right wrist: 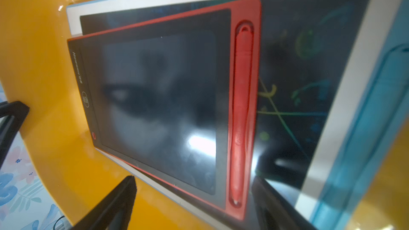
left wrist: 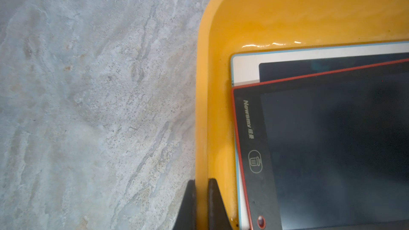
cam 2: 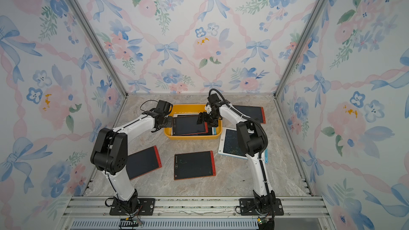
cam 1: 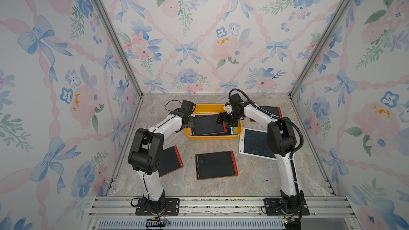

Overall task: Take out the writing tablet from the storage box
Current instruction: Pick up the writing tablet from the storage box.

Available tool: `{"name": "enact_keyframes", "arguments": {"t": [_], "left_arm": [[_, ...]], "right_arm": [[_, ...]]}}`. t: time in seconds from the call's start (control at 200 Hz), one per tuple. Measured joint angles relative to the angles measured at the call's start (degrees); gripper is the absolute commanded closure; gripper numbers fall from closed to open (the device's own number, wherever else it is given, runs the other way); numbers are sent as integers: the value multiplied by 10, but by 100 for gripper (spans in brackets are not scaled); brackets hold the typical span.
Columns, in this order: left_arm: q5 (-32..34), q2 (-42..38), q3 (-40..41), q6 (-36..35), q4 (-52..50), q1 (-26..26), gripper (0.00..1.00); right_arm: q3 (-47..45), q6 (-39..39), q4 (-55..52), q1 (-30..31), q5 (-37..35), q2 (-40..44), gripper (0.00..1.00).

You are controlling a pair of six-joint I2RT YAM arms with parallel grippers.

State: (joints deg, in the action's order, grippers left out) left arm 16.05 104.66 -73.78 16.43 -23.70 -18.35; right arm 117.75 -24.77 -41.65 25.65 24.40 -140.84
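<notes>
I'm clamping the left fingers [left wrist: 213,195] on the storage box's [left wrist: 202,107] left rim. The right fingers [right wrist: 119,200] are hanging spread over the right end (pen side) of the red writing tablet [right wrist: 159,107], which is lying left-to-right inside the box.

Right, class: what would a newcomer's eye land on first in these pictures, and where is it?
The loud bow-and-flower wallpaper on all three walls hits first. Next comes the yellow-orange storage box at the table's back centre, a red-framed tablet lying on a white-framed one inside it. The left end effector pinches the box's rim, the right end effector hangs open over the red tablet, and four more tablets lie around on the table.
</notes>
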Motion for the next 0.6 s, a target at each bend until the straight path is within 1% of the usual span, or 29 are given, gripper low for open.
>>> {"name": "enact_keyframes", "arguments": {"t": [0.44,0.51,0.6], "left_arm": [[2,2,0,0,-2,0,100],[5,2,0,0,-3,3,100],[8,2,0,0,-5,7,100]], "right_arm": [[16,-17,8,29,14,-14,16],[4,-30,31,28,30,-12,16],[-34,-57,81,22,58,2,16]]}}
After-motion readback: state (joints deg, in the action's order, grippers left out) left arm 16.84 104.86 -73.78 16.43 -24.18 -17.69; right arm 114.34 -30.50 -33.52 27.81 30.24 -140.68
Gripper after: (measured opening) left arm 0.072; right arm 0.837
